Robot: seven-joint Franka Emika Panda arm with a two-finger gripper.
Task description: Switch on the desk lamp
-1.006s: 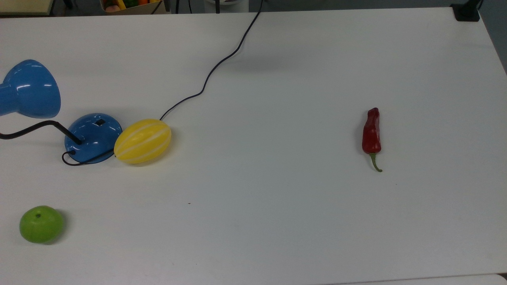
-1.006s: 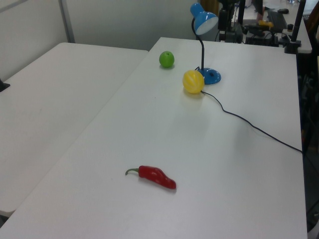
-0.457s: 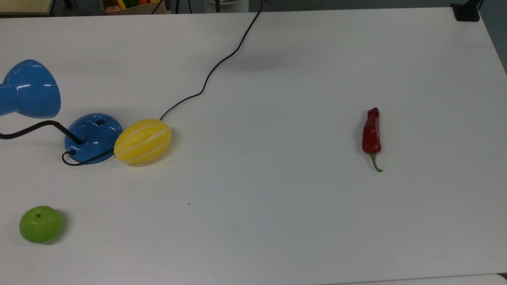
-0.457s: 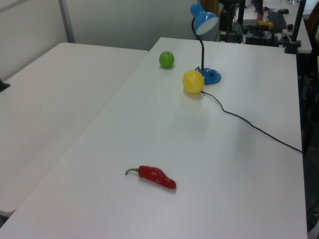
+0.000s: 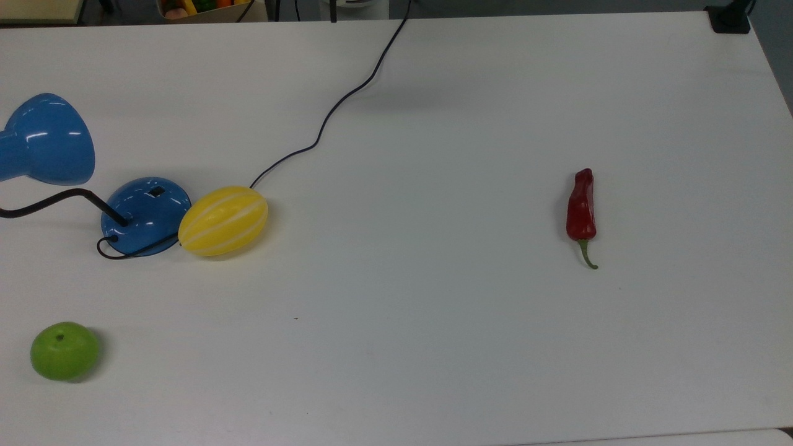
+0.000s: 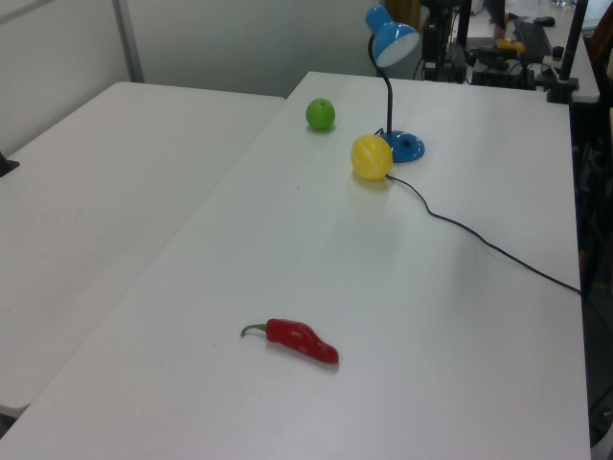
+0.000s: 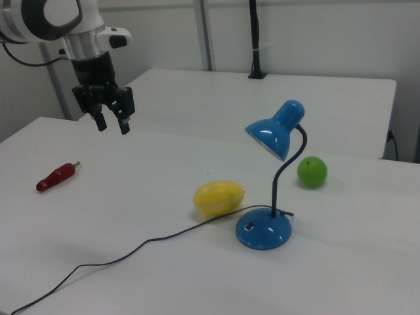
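**Blue lamp unlit, gripper aloft and apart**

Blue glossy desk lamp (image 7: 272,177) stands on white table (image 5: 433,347), at approx. 9 o'clock in top view. Dome base (image 5: 145,214) carries small black switch (image 5: 157,192) on its upper face, toward 12 o'clock. Black neck (image 7: 285,174) curves up to cone shade (image 7: 274,133); no glow visible in shade. Thin black cord (image 5: 337,102) runs from base toward 12 o'clock table edge.

Yellow striped melon (image 5: 223,220) touches base at its 3 o'clock side in top view. Green apple (image 5: 64,350) lies near 7 o'clock, well apart from lamp. Red chilli pepper (image 5: 581,207) lies toward 3 o'clock, stem pointing to 6 o'clock.

Gripper (image 7: 110,125): in right view, at approx. 10 o'clock, hanging above table, well apart from lamp. Jaws parted, gap visible betw. fingers, nothing held.

No brands, labels or legible writing seen on any item.
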